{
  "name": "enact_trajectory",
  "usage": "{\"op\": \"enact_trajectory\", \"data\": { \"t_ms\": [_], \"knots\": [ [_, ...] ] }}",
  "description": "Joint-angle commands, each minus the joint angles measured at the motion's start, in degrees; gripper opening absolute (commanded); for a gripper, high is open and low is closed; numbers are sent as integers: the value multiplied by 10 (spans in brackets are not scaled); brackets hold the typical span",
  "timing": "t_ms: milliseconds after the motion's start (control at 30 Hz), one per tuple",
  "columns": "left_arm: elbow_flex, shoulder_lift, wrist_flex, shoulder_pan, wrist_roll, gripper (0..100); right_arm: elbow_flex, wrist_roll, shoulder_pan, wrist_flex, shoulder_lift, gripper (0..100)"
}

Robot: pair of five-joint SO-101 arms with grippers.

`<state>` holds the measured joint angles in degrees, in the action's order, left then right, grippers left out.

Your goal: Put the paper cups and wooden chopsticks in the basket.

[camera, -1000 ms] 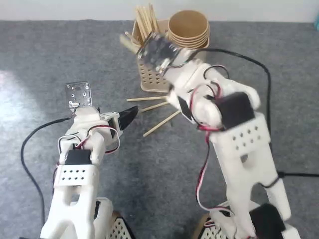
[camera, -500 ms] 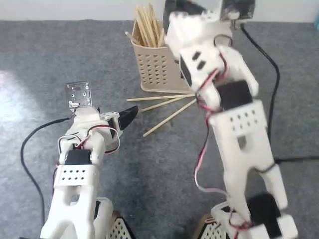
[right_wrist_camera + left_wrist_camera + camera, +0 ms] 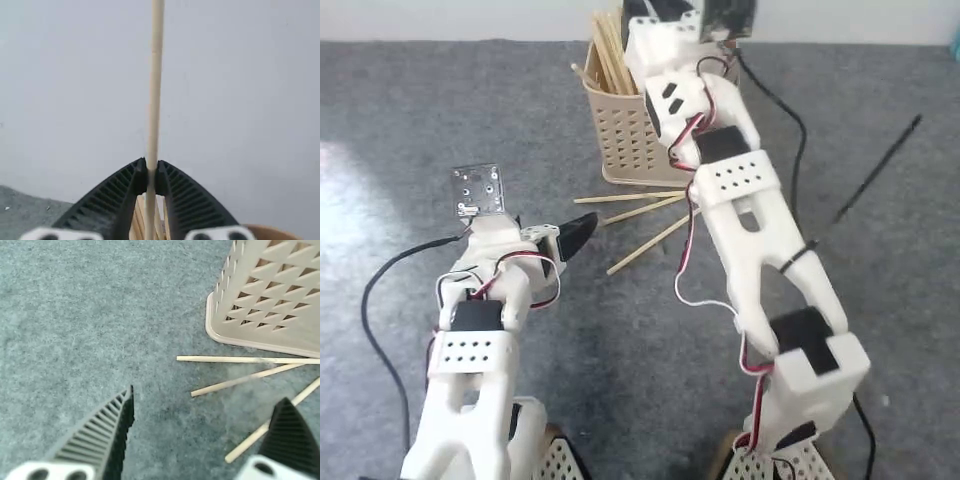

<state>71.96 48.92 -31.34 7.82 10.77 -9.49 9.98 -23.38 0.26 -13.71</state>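
Three sticks [image 3: 240, 359] left to pick up
Right fingers [image 3: 125, 195] pinch a chopstick [image 3: 157, 75] over the basket [image 3: 625, 150]; left fingers [image 3: 112, 415] gape.

Grey felt-like mat [image 3: 410, 100] covering the table, its fuzzy speckled weave plain up close, a brighter patch of light [image 3: 338, 170] on it at the left edge, plain pale wall [image 3: 470, 18] along the back, a teal sliver [image 3: 956, 45] at the top right corner.
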Motion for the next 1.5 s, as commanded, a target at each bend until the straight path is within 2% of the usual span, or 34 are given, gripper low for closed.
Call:
{"op": "enact_trajectory", "data": {
  "t_ms": [0,100,333,633,800,933,1100,1233,1367,1467],
  "knots": [
    [-6,18,12,4,7,404,-13,-21,6,-15,-3,143],
    [-6,18,12,4,7,404,-13,-18,5,20,3,190],
    [-6,18,12,3,7,404,-13,-18,5,159,104,191],
    [-6,17,12,-23,8,404,-11,-17,6,615,359,191],
    [-21,16,8,-55,8,404,-10,-14,29,764,422,191],
    [-58,8,-38,-79,8,404,-10,10,65,858,446,191],
    [-107,-91,-49,-129,2,404,-4,11,79,996,473,190],
    [-170,-207,-51,-173,-48,404,109,12,79,1012,518,190],
    [-242,-324,-52,-193,-82,404,300,9,81,919,604,190],
    [-299,-405,-59,-190,-98,404,420,10,129,822,673,190]
  ]
}}
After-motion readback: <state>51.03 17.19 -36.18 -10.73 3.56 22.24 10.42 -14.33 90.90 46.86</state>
